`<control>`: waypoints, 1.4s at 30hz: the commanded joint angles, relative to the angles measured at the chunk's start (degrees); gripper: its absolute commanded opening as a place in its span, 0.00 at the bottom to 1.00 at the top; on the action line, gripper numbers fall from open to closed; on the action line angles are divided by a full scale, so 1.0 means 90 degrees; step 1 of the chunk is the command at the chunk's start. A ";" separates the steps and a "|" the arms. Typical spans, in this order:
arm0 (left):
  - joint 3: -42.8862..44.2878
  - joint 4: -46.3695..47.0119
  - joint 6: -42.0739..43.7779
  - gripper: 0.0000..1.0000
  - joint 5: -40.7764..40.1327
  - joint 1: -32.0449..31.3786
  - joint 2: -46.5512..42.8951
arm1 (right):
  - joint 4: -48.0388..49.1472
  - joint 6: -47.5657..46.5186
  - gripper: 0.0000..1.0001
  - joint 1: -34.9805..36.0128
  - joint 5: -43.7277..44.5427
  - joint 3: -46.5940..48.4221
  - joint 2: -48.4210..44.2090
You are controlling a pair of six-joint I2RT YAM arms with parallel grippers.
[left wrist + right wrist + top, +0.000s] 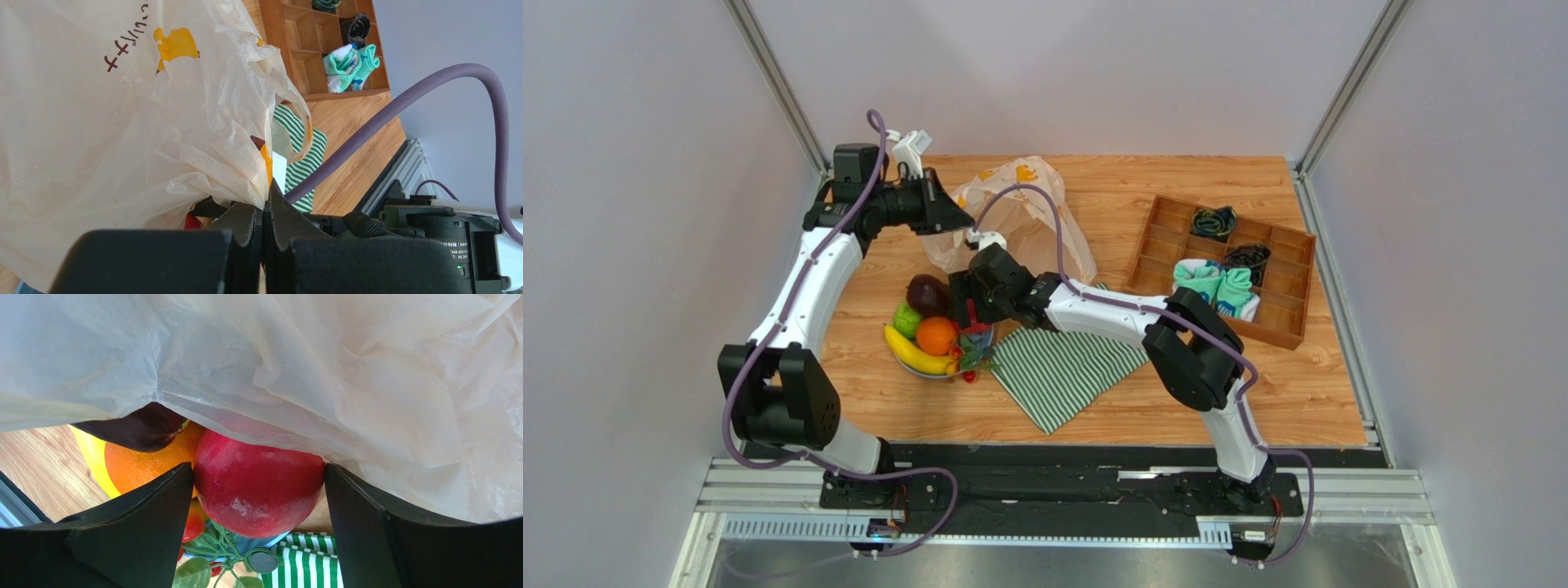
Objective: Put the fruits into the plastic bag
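Right pincer (258, 496) straddles red apple (261, 481) beneath plastic bag (307, 367).

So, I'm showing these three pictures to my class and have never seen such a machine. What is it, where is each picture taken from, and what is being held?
Two robot arms stand on a wooden table. One picture looks down from above; the other two come from cameras on each wrist. On the table are fruits on a plate, a striped cloth and a tray with socks. The left gripper is shut, pinching the plastic bag. The right gripper has its jaws either side of a red apple, under the bag's edge.
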 commanded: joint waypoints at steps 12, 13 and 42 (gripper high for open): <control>-0.0040 0.0210 -0.0068 0.00 0.0224 0.0060 -0.0275 | 0.0142 -0.0014 0.50 -0.0005 0.0248 0.0053 -0.0365; -0.0050 0.0219 -0.0058 0.00 0.0224 0.0060 -0.0275 | 0.0172 -0.0023 0.50 -0.0005 0.0248 -0.0015 -0.0404; -0.0196 0.0697 -0.0438 0.00 0.1024 0.0070 -0.0314 | 0.0065 -0.0619 0.45 -0.0717 0.1469 -0.0944 -0.2574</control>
